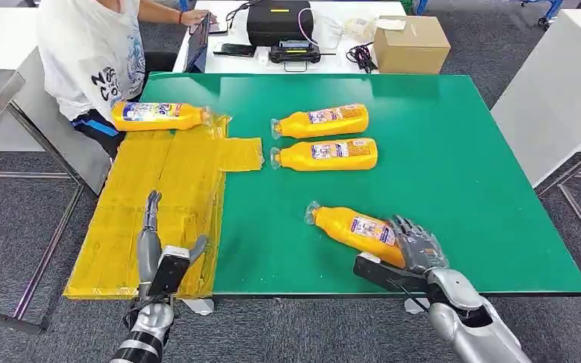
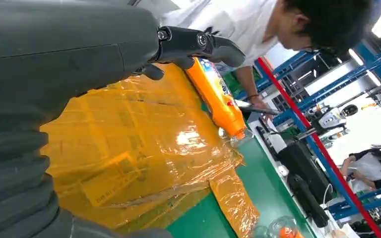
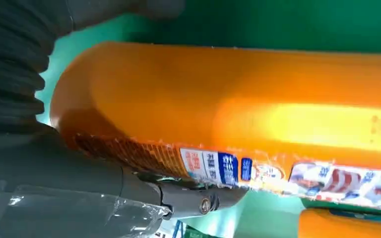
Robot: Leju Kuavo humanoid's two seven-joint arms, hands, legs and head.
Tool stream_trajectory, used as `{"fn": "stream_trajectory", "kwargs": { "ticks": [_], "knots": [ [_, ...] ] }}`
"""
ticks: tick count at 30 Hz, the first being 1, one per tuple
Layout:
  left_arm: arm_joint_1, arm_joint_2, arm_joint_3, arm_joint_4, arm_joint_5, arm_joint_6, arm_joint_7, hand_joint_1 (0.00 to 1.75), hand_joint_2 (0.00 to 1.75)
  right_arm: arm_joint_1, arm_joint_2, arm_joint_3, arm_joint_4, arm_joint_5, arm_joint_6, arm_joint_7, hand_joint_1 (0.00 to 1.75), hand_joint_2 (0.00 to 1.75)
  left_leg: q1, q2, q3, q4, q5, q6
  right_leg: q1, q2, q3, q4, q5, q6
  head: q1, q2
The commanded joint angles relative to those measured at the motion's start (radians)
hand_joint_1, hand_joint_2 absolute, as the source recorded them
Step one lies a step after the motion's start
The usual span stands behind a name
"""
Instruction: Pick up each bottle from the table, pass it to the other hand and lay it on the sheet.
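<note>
Green table (image 1: 439,189): right hand (image 1: 416,246) grips nearest bottle (image 1: 352,227); left hand (image 1: 151,227) open.

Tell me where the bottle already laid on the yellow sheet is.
In the head view, the bottle lies on its side at the far end of the yellow sheet, on the robot's left, beside the seated person.

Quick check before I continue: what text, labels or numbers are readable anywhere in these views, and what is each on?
"NO" over "CO", partial dark letters, on the person's white shirt.
Labels on the four orange bottles: too small to read.
Label on the bottle at the right hand, in the right wrist view: blurred characters, unreadable.
Print on the yellow sheet: too faint.
</note>
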Motion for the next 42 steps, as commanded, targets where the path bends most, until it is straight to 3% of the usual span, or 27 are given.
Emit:
{"fn": "stream_trajectory", "kwargs": {
  "ticks": [1,4,6,8,10,20,23,25,27,30,32,34,36,39,42],
  "knots": [
    [-0.044,0.016,-0.043,0.077,0.016,-0.003,-0.019,0.0,1.75,0.017,-0.003,-0.014,0.099,-0.027,0.017,-0.001,1.33,1.75,0.002,-0.002,0.004,-0.001,-0.001,-0.003,0.003,-0.002,0.005,-0.003,-0.001,-0.003,0.0,0.0],
    [-0.049,0.017,-0.05,0.083,0.023,-0.003,-0.019,0.0,1.75,0.03,-0.008,-0.022,0.096,-0.047,0.023,-0.01,1.34,1.75,0.002,-0.002,0.003,-0.001,0.0,-0.002,0.002,-0.003,0.004,-0.002,-0.001,-0.002,0.0,0.0],
    [-0.051,0.018,-0.057,0.088,0.026,-0.003,-0.019,0.0,1.75,0.034,-0.005,-0.026,0.096,-0.057,0.022,-0.016,1.52,1.75,0.001,-0.002,0.003,-0.001,0.0,-0.001,0.002,-0.003,0.003,-0.002,-0.001,-0.002,0.0,0.0],
    [-0.052,0.02,-0.058,0.09,0.026,-0.003,-0.019,0.0,1.75,0.035,-0.006,-0.027,0.098,-0.059,0.022,-0.018,1.52,1.75,0.002,-0.002,0.003,-0.001,0.0,-0.002,0.002,-0.003,0.003,-0.002,0.0,-0.002,0.0,0.0],
    [-0.052,0.019,-0.057,0.09,0.027,-0.003,-0.019,0.0,1.75,0.038,-0.003,-0.032,0.096,-0.066,0.018,-0.023,1.75,1.75,0.002,-0.003,0.004,-0.001,0.0,-0.002,0.002,-0.003,0.005,-0.003,0.0,-0.002,0.0,0.0],
    [-0.049,0.015,-0.051,0.091,0.023,-0.003,-0.019,0.0,1.75,0.071,0.047,-0.076,0.044,-0.109,-0.051,-0.053,1.75,1.75,0.002,-0.001,0.004,-0.001,0.0,-0.002,0.002,-0.002,0.005,-0.002,0.0,-0.002,0.0,0.0],
    [-0.037,0.017,-0.059,0.071,0.03,-0.003,-0.019,0.0,1.75,0.108,0.122,-0.126,-0.023,-0.112,-0.176,-0.128,1.75,1.75,0.003,-0.001,0.004,-0.001,-0.001,-0.003,0.003,-0.002,0.005,-0.002,-0.001,-0.003,0.0,0.0],
    [-0.02,0.013,-0.074,0.033,0.043,-0.003,-0.019,0.0,1.75,0.145,0.247,-0.178,-0.14,-0.1,-0.381,-0.271,1.75,1.75,0.002,0.001,0.004,-0.001,-0.001,-0.002,0.002,0.0,0.004,-0.001,0.0,-0.003,0.0,0.0],
    [-0.01,0.01,-0.086,0.014,0.069,-0.003,-0.019,0.0,1.75,0.163,0.327,-0.203,-0.221,-0.097,-0.484,-0.327,1.75,1.75,0.002,0.004,0.002,0.0,-0.001,-0.003,0.002,0.003,0.001,0.0,0.0,-0.003,0.0,0.0],
    [-0.008,0.008,-0.087,0.012,0.067,-0.003,-0.019,0.0,1.75,0.163,0.338,-0.194,-0.24,-0.083,-0.481,-0.316,1.75,1.75,0.002,0.005,-0.001,0.0,-0.002,-0.003,0.002,0.004,-0.003,0.002,-0.001,-0.003,0.0,0.0],
    [-0.009,0.01,-0.12,0.005,0.109,-0.011,-0.019,0.0,1.75,0.177,0.386,-0.231,-0.286,-0.168,-0.55,-0.428,1.75,1.75,0.002,0.002,-0.001,0.0,-0.001,-0.002,0.002,0.001,-0.002,0.001,-0.001,-0.002,-0.001,0.0],
    [-0.01,0.007,-0.144,0.0,0.157,-0.059,-0.019,0.0,1.75,0.187,0.429,-0.245,-0.338,-0.171,-0.62,-0.489,1.75,1.75,0.003,0.0,-0.001,0.001,-0.001,-0.002,0.003,0.0,-0.002,0.001,-0.002,-0.003,0.0,0.0],
    [-0.016,0.011,-0.181,0.0,0.133,-0.073,-0.019,0.0,1.75,0.186,0.421,-0.246,-0.366,-0.125,-0.661,-0.524,1.75,1.75,0.002,0.001,-0.003,0.001,-0.002,-0.002,0.002,0.001,-0.003,0.003,-0.002,-0.003,0.0,0.0],
    [-0.009,-0.004,-0.173,-0.04,0.169,-0.213,0.005,0.0,1.75,0.187,0.435,-0.301,-0.4,-0.134,-0.72,-0.568,1.75,1.75,0.002,0.002,-0.003,0.001,-0.002,-0.002,0.002,0.001,-0.003,0.002,-0.002,-0.003,0.0,0.0],
    [0.022,-0.002,-0.179,-0.126,0.254,-0.397,0.069,0.0,1.75,0.184,0.435,-0.327,-0.392,-0.155,-0.707,-0.578,1.75,1.75,0.002,-0.001,-0.004,0.001,-0.001,-0.002,0.002,0.0,-0.003,0.002,-0.002,-0.003,0.0,0.0]
  ]
}}
